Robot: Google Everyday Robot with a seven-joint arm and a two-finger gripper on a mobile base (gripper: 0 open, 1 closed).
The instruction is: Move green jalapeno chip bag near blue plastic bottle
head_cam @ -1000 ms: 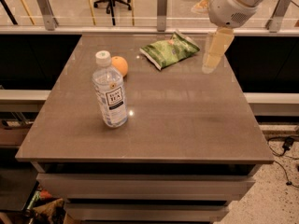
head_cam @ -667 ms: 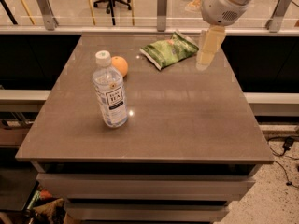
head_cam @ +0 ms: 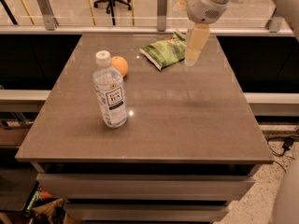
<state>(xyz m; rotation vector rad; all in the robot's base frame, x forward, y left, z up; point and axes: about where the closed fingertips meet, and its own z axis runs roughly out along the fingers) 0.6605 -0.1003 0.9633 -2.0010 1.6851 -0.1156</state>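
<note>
**Claw beside chip bag**

The green jalapeno chip bag (head_cam: 164,53) is laid flat near the far edge of the desk (head_cam: 187,115), well apart from the blue plastic bottle (head_cam: 110,95). The claw (head_cam: 192,55) is poised at its right end; it is fully open.

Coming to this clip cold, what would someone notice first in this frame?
The blue plastic bottle stands upright left of the middle of the table, with a small orange just behind it. Toward the far edge lies the green jalapeno chip bag, and the gripper hangs down from above at the bag's right end.
</note>
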